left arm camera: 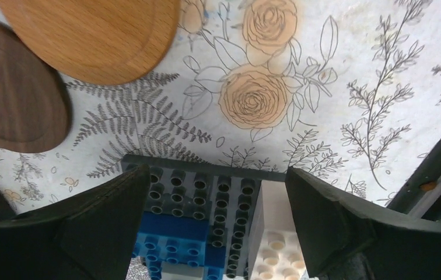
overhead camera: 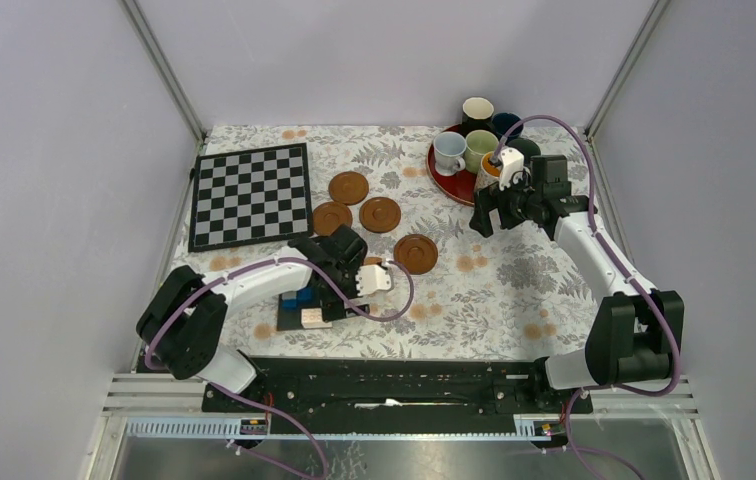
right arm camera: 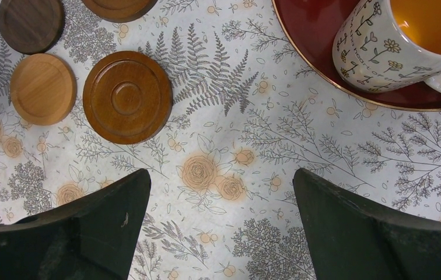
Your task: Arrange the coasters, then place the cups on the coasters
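Several wooden coasters lie mid-table: (overhead camera: 348, 187), (overhead camera: 331, 217), (overhead camera: 380, 213), (overhead camera: 416, 253). The cups stand on a red tray (overhead camera: 444, 180) at the back right, among them a pale blue-white cup (overhead camera: 448, 152), a pale green cup (overhead camera: 480, 148) and a black cup (overhead camera: 477, 110). My right gripper (overhead camera: 484, 218) hangs open over bare cloth just in front of the tray; its wrist view shows the orange-inside cup (right arm camera: 399, 46) and a brown coaster (right arm camera: 128, 96). My left gripper (left arm camera: 218, 181) is open above a toy brick block (left arm camera: 206, 204), with a light coaster (left arm camera: 90, 35) ahead of it.
A chessboard (overhead camera: 251, 195) lies at the back left. The brick block (overhead camera: 304, 308), in grey, blue and white, sits near the front edge under the left arm. Grey walls and metal frame posts close in the table. A dark coaster (left arm camera: 14, 93) lies left of the left fingers.
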Controlling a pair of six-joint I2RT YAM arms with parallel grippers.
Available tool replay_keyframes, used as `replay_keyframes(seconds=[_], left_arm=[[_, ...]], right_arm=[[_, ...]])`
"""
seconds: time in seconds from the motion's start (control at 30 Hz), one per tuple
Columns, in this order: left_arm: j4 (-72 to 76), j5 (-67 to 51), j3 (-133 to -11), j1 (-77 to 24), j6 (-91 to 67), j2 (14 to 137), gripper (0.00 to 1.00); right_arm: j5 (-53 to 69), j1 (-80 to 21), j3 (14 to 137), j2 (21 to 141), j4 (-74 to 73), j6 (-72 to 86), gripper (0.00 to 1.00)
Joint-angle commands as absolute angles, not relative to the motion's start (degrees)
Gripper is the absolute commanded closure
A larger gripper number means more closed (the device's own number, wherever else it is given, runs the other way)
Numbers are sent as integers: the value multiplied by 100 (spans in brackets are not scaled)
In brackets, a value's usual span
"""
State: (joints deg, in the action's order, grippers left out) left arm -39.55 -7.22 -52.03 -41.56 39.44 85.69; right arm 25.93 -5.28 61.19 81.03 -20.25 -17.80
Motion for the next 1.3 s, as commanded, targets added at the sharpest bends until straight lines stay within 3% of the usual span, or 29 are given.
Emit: replay_keyframes(seconds=[0.0, 0.13, 0.73, 1.27], left_arm=[[-3624, -466, -4901, -4151, 4409, 8427, 6], [-3668, -434, -4709, -3920, 4694, 8311, 7], [-4461, -882, -4733, -438, 6765, 8156, 10], [-4883, -1320, -5415, 998, 6998, 8644, 12]], right_arm=[[2530, -497, 6117, 7970, -1900, -1863, 0], [2546, -495, 6109, 7976, -1917, -1863, 0], [2593, -497, 6135, 8053, -1960, -1863, 0], [2660, -492, 6152, 8104, -2041, -1942, 0]])
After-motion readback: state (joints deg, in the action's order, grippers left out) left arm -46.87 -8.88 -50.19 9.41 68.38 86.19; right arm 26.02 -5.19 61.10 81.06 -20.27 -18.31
